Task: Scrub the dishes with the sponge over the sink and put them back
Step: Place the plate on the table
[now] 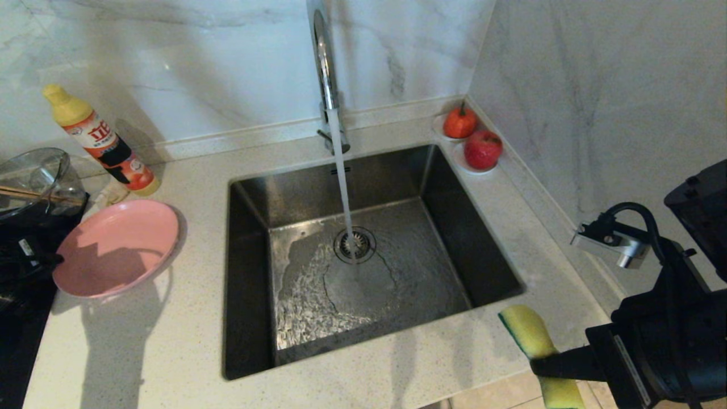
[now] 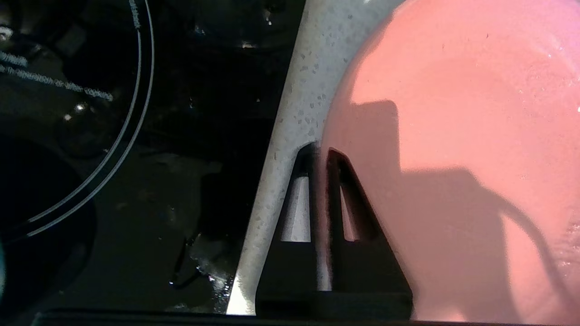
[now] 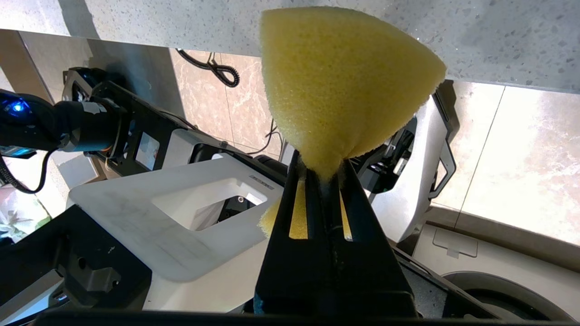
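Observation:
The pink plate [image 1: 116,247] lies on the counter left of the sink [image 1: 454,227]. My left gripper [image 2: 321,149] is at the plate's [image 2: 453,136] left rim, slightly open, one finger over the pink inside and the other over the counter outside. In the head view that gripper [image 1: 40,258] is a dark shape at the frame's left edge. My right gripper [image 1: 545,363] hangs off the counter's front right corner, shut on the yellow sponge [image 1: 531,335] at its waist. The sponge's [image 3: 340,81] foam fans out above the gripper [image 3: 322,165]. Water runs from the tap [image 1: 325,68] onto the drain.
A yellow-capped detergent bottle [image 1: 99,139] leans behind the plate. A glass bowl with chopsticks [image 1: 31,182] stands on the black hob [image 2: 90,136] at the far left. Two red fruits [image 1: 471,136] sit on coasters in the back right corner.

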Controlling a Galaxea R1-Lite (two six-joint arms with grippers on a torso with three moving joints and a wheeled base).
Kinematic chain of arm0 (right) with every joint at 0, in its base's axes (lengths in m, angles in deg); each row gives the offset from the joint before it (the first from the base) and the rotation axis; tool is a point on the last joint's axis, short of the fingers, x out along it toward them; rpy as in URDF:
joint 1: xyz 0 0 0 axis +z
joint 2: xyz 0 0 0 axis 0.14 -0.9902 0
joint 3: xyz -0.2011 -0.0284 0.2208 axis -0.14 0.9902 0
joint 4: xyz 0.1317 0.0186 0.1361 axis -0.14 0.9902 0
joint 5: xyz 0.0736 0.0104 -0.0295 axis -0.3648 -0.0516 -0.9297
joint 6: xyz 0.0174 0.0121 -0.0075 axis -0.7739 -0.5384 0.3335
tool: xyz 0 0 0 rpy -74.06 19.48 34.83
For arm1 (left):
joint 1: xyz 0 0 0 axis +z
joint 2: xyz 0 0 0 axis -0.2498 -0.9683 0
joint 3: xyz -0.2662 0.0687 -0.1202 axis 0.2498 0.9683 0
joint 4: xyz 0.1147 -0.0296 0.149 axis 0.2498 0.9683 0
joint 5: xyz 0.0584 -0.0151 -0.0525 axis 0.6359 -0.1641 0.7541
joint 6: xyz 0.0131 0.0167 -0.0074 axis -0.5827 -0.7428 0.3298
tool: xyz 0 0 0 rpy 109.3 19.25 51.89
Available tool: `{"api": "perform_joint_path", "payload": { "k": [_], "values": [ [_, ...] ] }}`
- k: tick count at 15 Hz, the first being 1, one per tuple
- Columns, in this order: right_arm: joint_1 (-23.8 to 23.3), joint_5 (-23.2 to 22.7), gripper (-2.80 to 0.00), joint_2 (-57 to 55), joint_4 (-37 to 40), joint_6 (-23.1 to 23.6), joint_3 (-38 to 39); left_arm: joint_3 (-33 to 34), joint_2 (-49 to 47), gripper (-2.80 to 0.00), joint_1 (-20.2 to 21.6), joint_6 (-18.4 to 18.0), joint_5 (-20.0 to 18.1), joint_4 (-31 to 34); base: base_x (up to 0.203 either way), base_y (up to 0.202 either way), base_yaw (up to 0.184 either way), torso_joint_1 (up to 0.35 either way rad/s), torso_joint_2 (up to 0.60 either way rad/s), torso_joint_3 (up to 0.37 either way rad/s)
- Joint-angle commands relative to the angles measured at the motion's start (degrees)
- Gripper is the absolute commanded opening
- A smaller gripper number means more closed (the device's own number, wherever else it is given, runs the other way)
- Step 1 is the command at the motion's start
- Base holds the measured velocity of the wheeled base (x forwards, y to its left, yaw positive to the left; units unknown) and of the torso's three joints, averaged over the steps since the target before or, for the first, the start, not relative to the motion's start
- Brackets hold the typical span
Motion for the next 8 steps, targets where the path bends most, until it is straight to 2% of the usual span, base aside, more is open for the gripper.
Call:
{"api": "perform_joint_path", "payload": {
  "k": [1,3,7,8],
  "values": [
    [0.0,-0.1,-2.80,0.3,0.2,-0.2,0.2,-0.2,1.3,0.00,0.2,0.2,-0.3,0.3,0.000,0.000,0.000,0.000,0.00,0.000],
    [0.0,-0.1,-2.80,0.9,0.2,-0.2,0.2,-0.4,3.4,0.00,0.2,0.8,-0.4,1.1,0.000,0.000,0.000,0.000,0.00,0.000],
    [0.0,-0.1,-2.80,0.7,0.2,-0.3,0.4,-5.2,11.0,0.00,0.0,2.4,-0.9,8.6,0.000,0.000,0.000,0.000,0.00,0.000],
    [0.0,-0.1,-2.80,0.7,0.2,-0.4,0.4,-7.6,12.7,-2.80,-0.8,2.7,-0.9,11.5,0.000,0.000,0.000,0.000,0.00,0.000]
  ]
}}
